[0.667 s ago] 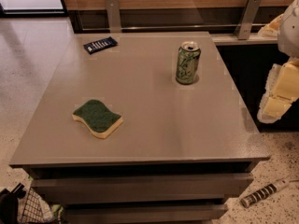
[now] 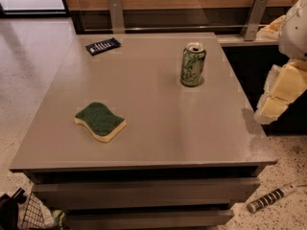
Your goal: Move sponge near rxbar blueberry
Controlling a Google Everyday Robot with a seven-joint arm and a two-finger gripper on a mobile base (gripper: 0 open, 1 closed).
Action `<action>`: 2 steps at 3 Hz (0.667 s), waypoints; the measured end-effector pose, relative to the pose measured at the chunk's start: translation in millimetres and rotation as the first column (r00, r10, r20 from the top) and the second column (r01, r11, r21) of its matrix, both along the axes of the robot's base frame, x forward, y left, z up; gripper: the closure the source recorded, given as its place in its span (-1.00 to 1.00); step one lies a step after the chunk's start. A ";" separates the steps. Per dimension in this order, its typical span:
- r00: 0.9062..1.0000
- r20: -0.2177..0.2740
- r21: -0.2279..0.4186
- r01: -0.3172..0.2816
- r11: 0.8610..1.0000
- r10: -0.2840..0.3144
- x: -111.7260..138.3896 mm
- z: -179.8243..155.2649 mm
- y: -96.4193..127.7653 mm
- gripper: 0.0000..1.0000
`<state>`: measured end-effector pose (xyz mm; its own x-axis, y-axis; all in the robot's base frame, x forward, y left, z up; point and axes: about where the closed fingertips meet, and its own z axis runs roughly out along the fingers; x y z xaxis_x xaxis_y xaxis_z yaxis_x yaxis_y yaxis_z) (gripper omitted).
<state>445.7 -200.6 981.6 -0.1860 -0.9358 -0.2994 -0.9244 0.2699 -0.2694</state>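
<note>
The sponge (image 2: 100, 121), dark green on top with a pale yellow foam layer, lies flat on the front left of the grey table (image 2: 158, 128). The rxbar blueberry (image 2: 102, 46), a flat dark navy bar with white lettering, lies at the table's far left corner. My gripper (image 2: 272, 105), cream and yellow, hangs off the table's right edge, far from the sponge and holding nothing that I can see.
A green drink can (image 2: 193, 64) stands upright at the back right of the table. A wooden wall with metal brackets (image 2: 115, 14) runs behind it. A wire basket (image 2: 29, 214) sits on the floor at the front left, and a cylindrical tool (image 2: 271, 198) lies on the floor at the front right.
</note>
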 end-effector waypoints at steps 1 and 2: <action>0.998 0.034 0.162 -0.059 0.985 0.055 8.9 -14.5 28.2 -1.00; 0.991 0.091 0.321 -0.127 0.939 0.103 14.3 -33.0 58.2 -1.00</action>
<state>460.0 -142.4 948.7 -0.0499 -0.7989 -0.5993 -0.9357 0.2473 -0.2517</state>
